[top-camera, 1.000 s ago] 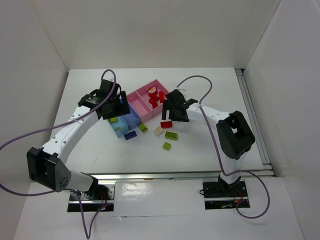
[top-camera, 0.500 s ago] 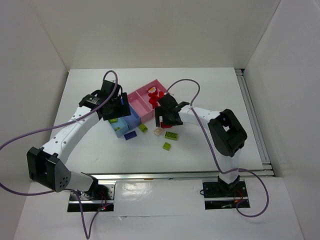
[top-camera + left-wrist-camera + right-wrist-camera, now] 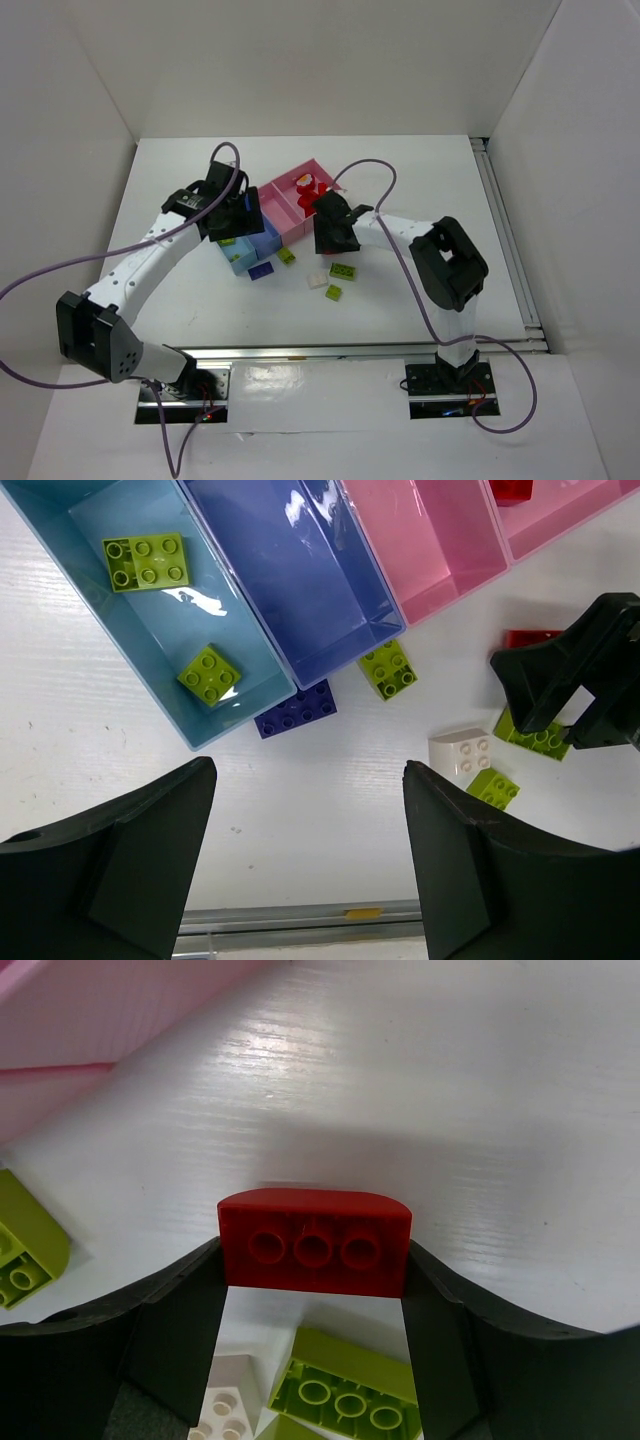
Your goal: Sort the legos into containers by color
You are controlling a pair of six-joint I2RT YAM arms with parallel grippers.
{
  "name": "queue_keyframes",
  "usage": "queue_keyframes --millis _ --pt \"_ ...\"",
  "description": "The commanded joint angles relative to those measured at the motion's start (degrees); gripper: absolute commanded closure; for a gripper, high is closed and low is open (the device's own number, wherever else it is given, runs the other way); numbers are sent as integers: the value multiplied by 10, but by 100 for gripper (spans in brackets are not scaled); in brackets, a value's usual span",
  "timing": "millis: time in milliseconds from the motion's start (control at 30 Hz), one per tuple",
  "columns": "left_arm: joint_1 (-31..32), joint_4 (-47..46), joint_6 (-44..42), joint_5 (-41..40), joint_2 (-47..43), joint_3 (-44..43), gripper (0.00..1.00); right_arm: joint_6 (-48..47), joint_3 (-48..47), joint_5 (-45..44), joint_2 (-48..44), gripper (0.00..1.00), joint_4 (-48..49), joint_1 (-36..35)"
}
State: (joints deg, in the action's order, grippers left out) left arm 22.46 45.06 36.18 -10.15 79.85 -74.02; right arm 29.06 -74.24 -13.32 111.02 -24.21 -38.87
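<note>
My right gripper is shut on a red brick, one finger on each end, low over the table just in front of the pink trays. In the top view the right gripper hides that brick. My left gripper is open and empty, high above the trays. The light blue tray holds two lime bricks. The medium blue tray holds nothing. Several red bricks lie in the far pink tray. Loose on the table are a purple brick, a cream brick and lime bricks.
A lime brick and the cream brick lie just in front of the right gripper. Another lime brick sits at the blue tray's corner, and a small one is nearer the front. White walls enclose the table.
My right gripper moved left and down onto the red brick and closed round it. The cream brick slid a little toward the front. The left arm barely moved.
</note>
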Motion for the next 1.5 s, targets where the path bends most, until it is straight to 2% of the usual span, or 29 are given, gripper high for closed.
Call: queue_keyframes --millis 0,133,267,367,500,533,567,600,667,767,800,867,933,967,1033,1133,1267,1333,1467 --pt "5 10 -7 0 7 -9 14 6 -34 -31 -30 40 -4 -4" --pt "10 10 -7 0 1 -1 14 6 -56 -46 -77 40 -17 -4" --pt "49 5 -7 0 -31 68 14 -21 -123 -76 -91 40 -17 -4" --pt "89 -10 -17 7 -48 112 14 -38 -191 -70 -27 40 -24 2" --pt "136 -16 -23 14 -59 137 14 -38 -357 -39 108 37 -49 32" --pt "141 -27 -38 22 -66 144 14 -38 -381 -39 125 23 -55 39" --pt "141 -27 -38 31 -66 144 14 -38 -403 -39 140 22 -61 39" --pt "148 -35 -48 44 -66 150 13 -38 -447 -29 153 6 -70 46" --pt "156 -46 -64 61 -73 155 13 -38 -477 -23 169 0 -94 54" --pt "162 -46 -71 61 -73 155 13 -44 -422 -39 110 0 -72 59" --pt "162 -46 -71 52 -66 155 13 -44 -353 -47 85 2 -60 59" --pt "162 -46 -71 52 -59 149 14 -44 -276 -52 5 6 -31 59" --pt "162 -46 -71 26 -52 143 14 -44 -162 -52 -46 6 -25 59" --pt "162 -35 -60 15 -52 143 16 -44 -126 -44 -91 6 -25 59" --pt "162 -23 -46 -2 -47 131 17 -65 -26 -17 -128 7 -19 59" --pt "152 -23 -40 -2 -47 117 17 -102 67 31 -185 7 -40 27" --pt "152 -4 -40 -7 -52 85 17 -96 149 1 -235 7 -53 -11" --pt "152 -4 -40 0 -52 79 17 -108 181 43 -249 7 -30 -16" --pt "152 -4 -52 30 -46 79 18 -141 175 75 -223 7 -6 -28"
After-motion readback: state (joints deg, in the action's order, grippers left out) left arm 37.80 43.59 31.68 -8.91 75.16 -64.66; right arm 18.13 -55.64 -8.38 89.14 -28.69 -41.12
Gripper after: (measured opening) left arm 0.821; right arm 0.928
